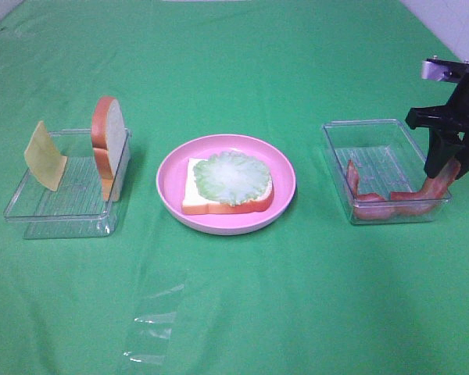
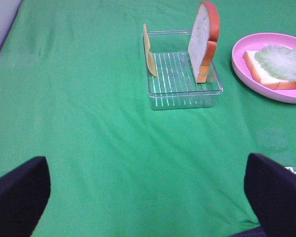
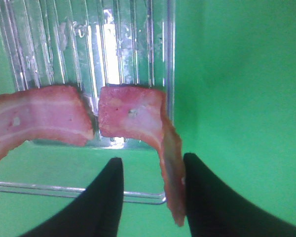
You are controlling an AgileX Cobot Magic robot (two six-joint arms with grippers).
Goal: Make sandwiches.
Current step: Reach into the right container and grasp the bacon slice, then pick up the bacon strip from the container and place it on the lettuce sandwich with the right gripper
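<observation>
Because the bacon strip (image 3: 133, 111) looks light and floppy, I'd pinch its raised end, in the clear tray (image 1: 367, 123) at 3 o'clock of the plate (image 1: 170, 183). My right fingers (image 3: 212, 197) straddle it half-open, unclamped; left fingers (image 2: 19, 192) gape, empty.

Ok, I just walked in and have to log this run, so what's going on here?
A two-arm robot is building a sandwich. The right gripper has its jaws around the end of a bacon strip at the right tray, not clamped yet. The left gripper hangs open over the cloth, touching nothing. On the pink plate lies one bread slice topped with lettuce. The cheese and second bread slice stand in the left tray.
</observation>
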